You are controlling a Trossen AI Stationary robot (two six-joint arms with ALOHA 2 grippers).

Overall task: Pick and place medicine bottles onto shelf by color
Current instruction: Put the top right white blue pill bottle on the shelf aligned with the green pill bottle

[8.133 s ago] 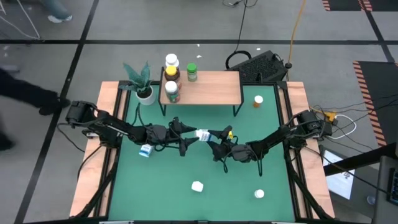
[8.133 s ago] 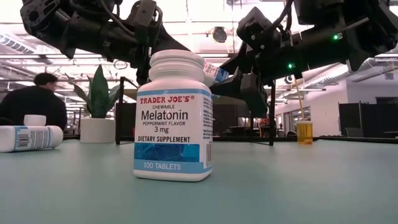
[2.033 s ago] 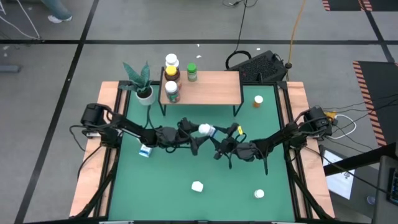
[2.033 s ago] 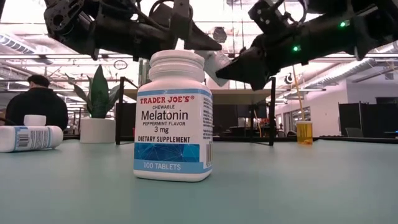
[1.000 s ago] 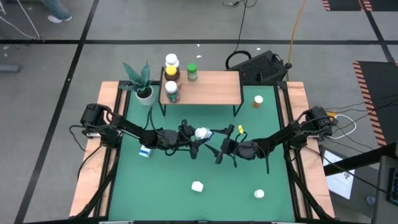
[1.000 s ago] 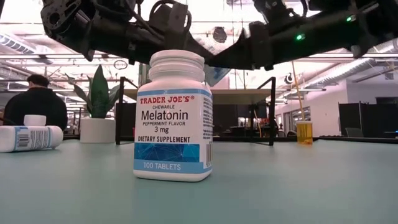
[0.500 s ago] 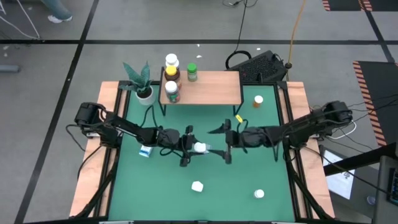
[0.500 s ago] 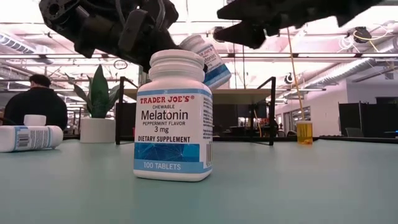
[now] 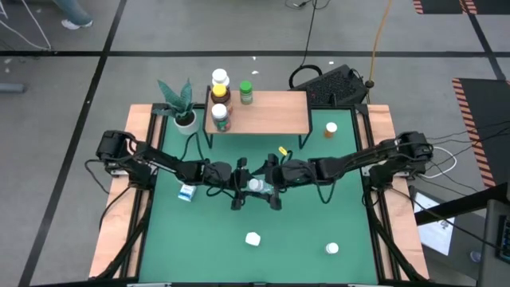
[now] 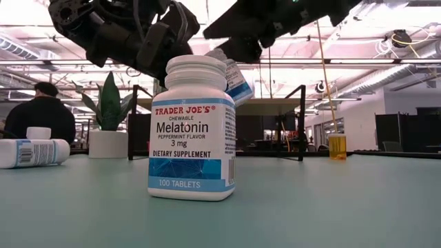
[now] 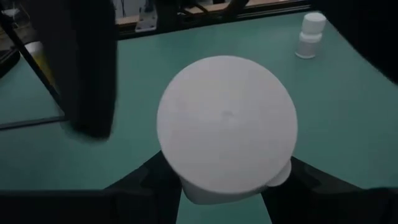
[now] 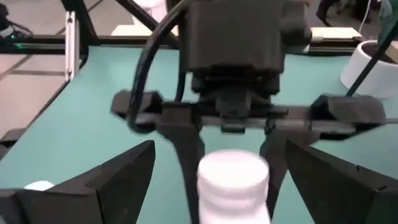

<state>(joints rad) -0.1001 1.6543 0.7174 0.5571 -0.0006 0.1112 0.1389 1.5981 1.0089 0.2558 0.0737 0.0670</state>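
Behind the melatonin bottle (image 10: 192,129), the held bottle (image 10: 233,74) half-hides.

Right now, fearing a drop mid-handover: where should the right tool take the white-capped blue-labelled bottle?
Probably low on the white-capped blue-labelled bottle, below the left tool pinching its cap end, the open right tool coming from its own side, straddling the body.

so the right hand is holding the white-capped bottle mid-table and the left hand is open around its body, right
Sides are swapped. The left hand is holding the white-capped bottle mid-table, and the right hand is open around its body. The right wrist view shows the left hand's fingers clamped on the bottle while the right's stand wide apart.
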